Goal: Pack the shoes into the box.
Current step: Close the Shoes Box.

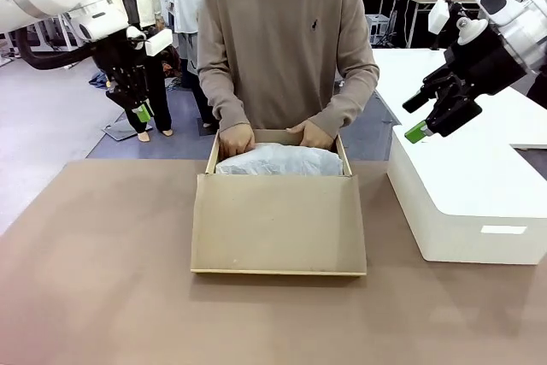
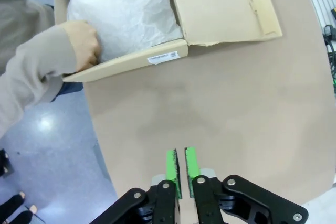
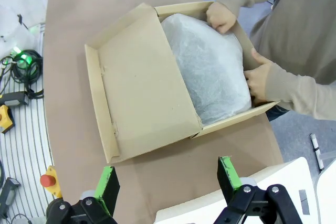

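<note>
The box (image 1: 212,158) stands at the table's far middle, its flap lid (image 1: 278,224) lying flat toward me. Crumpled white tissue paper (image 1: 278,160) fills the inside, and the shoes are hidden. A person's hands (image 1: 235,138) rest on the far rim and the paper. My left gripper (image 1: 141,113) hangs high at the far left, above the table; in the left wrist view its green pads (image 2: 171,163) stand almost together with nothing between them (image 2: 181,163). My right gripper (image 1: 414,117) hovers open and empty above the white box, its jaws wide in the right wrist view (image 3: 167,169).
A larger white box (image 1: 461,203) sits at the table's right side under my right gripper. Bare brown tabletop (image 1: 102,279) lies in front of and left of the cardboard box. The right wrist view shows cables and a red button (image 3: 47,180) beyond the table's edge.
</note>
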